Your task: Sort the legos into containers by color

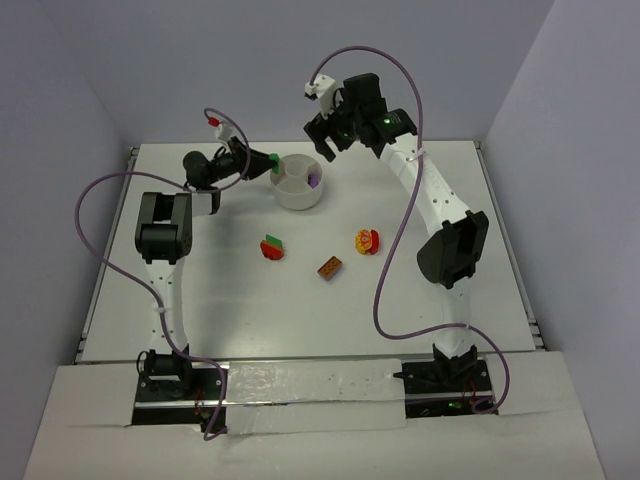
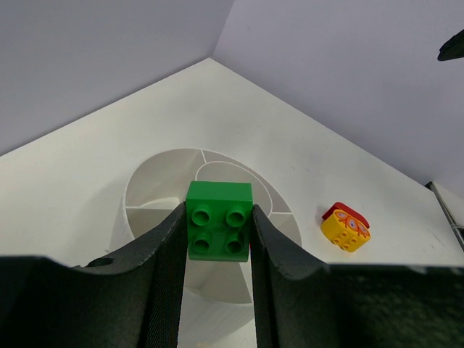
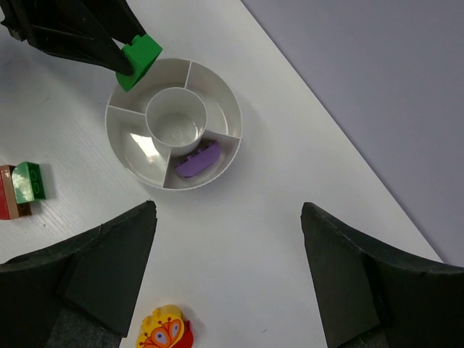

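While only a purple brick [image 3: 197, 159] sits in the bowl [image 3: 233, 109], my left gripper [image 2: 217, 226] holds a green brick [image 2: 218, 220] over its rim, my right gripper [image 3: 228, 275] open and empty, three legos [image 1: 328, 268] unsorted.

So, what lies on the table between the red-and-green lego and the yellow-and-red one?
The orange-brown lego, apart from both and slightly toward the near edge; the top view shows it.

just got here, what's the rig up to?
Sorting legos by colour. The left pincer is shut on a green brick, holding it over the white bowl's rim. A purple brick lies in one wedge. The right pincer hangs open and empty above the bowl. A red-and-green brick, orange-brown brick and yellow-and-red brick lie on the table.
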Available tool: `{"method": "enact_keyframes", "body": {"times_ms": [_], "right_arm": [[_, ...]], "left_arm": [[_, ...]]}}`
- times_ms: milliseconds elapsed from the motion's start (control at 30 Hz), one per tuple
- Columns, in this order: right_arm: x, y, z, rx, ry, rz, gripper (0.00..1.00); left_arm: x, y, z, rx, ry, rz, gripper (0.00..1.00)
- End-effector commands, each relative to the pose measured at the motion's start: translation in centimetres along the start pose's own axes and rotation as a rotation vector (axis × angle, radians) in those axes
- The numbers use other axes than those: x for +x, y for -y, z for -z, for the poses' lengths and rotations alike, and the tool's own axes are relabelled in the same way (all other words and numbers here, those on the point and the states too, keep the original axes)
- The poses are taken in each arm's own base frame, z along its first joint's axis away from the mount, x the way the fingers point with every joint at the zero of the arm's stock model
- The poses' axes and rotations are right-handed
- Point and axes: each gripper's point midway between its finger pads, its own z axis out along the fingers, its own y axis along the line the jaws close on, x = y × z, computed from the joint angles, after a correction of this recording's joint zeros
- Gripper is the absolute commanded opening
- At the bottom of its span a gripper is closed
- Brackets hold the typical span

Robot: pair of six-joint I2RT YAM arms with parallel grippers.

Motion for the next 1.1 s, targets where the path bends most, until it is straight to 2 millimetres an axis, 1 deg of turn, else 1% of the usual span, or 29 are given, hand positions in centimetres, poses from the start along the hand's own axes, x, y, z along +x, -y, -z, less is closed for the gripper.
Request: {"method": "enact_keyframes", "body": {"times_ms": [0, 300, 600, 733, 767, 800, 900, 967, 1000, 1067], "right_arm": [[-1.1, 0.5, 1.7, 0.009, 0.031, -0.008, 0.88], [-0.7, 0.3, 1.3, 0.001, 0.021, -0.009, 0.88], [-0.7, 0.1, 1.3, -0.013, 0.022, -0.006, 0.89], [-1.0, 0.2, 1.5, -0.010, 0.027, -0.004, 0.89], [-1.0, 0.1, 1.5, -0.011, 0.028, -0.004, 0.89], [-1.0, 0.1, 1.6, -0.011, 0.028, -0.005, 0.89], [-0.9, -0.1, 1.8, -0.017, 0.025, -0.004, 0.89], [-1.1, -0.1, 2.3, -0.020, 0.032, -0.001, 0.90], [-0.8, -0.3, 2.3, -0.030, 0.027, -0.002, 0.90], [-0.8, -0.9, 3.5, -0.045, 0.028, 0.008, 0.90]], "left_arm": [[-0.6, 0.3, -0.8, 0.037, -0.002, -0.074, 0.25], [-0.1, 0.2, -1.4, 0.047, -0.007, -0.058, 0.29], [-0.2, -0.6, -1.6, 0.014, -0.019, -0.056, 0.51], [-0.5, -0.5, -1.7, 0.013, -0.020, -0.064, 0.54], [-0.6, -0.4, -1.7, 0.014, -0.019, -0.064, 0.56], [-0.7, -0.4, -1.8, 0.016, -0.018, -0.066, 0.61], [-1.3, -0.1, -1.9, 0.022, -0.010, -0.076, 0.63], [-2.5, 0.4, -1.9, 0.026, -0.002, -0.094, 0.63], [-3.5, 1.0, -2.0, 0.038, 0.001, -0.112, 0.63], [-5.8, 2.0, -2.2, 0.047, 0.006, -0.149, 0.62]]}}
